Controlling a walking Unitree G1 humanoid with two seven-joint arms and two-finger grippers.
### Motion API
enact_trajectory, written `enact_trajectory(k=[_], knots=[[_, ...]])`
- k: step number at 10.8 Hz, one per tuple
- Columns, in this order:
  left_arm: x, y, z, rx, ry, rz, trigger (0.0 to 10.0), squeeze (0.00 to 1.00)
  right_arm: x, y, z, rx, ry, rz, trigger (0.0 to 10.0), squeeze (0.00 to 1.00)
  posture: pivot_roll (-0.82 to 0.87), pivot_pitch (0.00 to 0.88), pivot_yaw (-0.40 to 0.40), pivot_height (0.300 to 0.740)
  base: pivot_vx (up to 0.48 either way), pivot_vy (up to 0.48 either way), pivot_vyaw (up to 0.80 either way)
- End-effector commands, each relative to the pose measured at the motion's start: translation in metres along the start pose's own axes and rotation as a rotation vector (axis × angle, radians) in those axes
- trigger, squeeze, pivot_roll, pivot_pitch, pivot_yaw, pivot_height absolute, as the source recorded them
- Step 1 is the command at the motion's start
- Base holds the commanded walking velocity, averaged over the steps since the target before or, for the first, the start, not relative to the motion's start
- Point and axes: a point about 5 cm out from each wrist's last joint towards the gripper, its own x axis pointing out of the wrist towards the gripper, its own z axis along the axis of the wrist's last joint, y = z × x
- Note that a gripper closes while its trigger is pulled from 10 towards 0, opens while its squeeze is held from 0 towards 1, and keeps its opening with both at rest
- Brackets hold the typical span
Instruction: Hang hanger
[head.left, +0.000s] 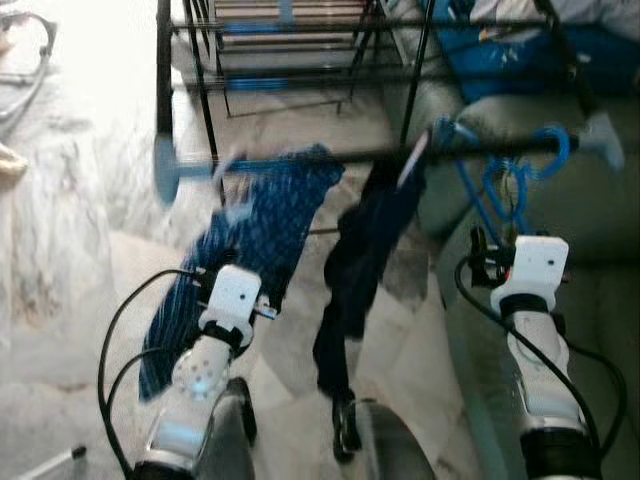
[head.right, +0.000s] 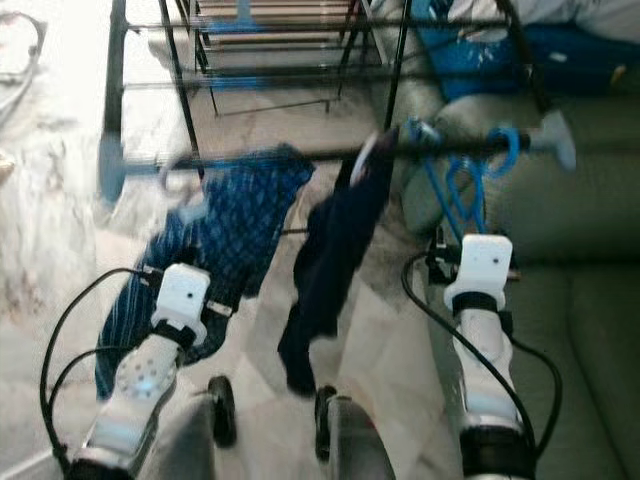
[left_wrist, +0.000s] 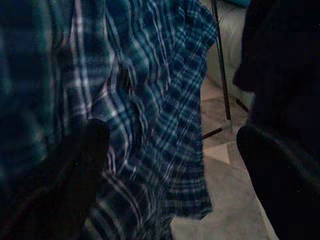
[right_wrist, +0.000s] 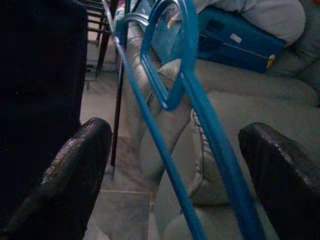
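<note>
While the blue hanger (right_wrist: 175, 95) hangs on the rail (head.left: 330, 157), my right gripper (right_wrist: 175, 150) jaws gape — released. Left gripper (left_wrist: 170, 165) likewise spread, facing the plaid shirt (left_wrist: 140, 100).

A: The two head views look forward and down; both share the black metal drying rail (head.left: 400, 152).

B: The left wrist view sits close against the blue checked cloth (left_wrist: 150, 100). The right wrist view faces the bright blue plastic hanger (right_wrist: 185, 100) closely.
</note>
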Motion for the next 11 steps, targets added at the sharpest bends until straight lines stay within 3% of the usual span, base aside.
enact_trajectory(k=[1,4,6,8,10,11], knots=[[-0.003,-0.004,-0.006,0.000,0.026,-0.008,10.0,0.00,-0.003,-0.003,-0.005,-0.006,0.017,-0.010,10.0,1.00,0.00,0.219,-0.050,0.740,-0.394,-0.270,0.00],[0.003,-0.003,-0.008,0.017,0.025,-0.015,10.0,0.00,0.004,0.005,-0.004,0.016,0.010,0.001,10.0,1.00,0.01,0.176,-0.047,0.740,-0.341,-0.269,0.00],[0.021,0.010,0.006,0.072,-0.028,0.016,10.0,0.00,0.023,0.013,0.005,0.047,-0.018,0.005,10.0,1.00,0.04,0.141,-0.025,0.740,0.000,0.000,0.00],[0.030,0.029,0.015,0.089,-0.056,0.083,10.0,0.00,0.029,0.022,0.008,0.067,-0.035,0.007,10.0,1.00,0.05,0.124,-0.017,0.740,0.000,0.000,0.00],[0.030,0.035,0.009,0.080,-0.049,0.142,10.0,0.00,0.029,0.028,0.007,0.075,-0.051,0.026,10.0,1.00,0.02,0.099,-0.023,0.740,0.000,0.000,0.00],[0.027,0.035,0.004,0.079,-0.050,0.230,10.0,0.00,0.020,0.030,0.003,0.079,-0.063,0.047,10.0,1.00,0.00,0.084,-0.014,0.740,0.000,0.000,0.00]])
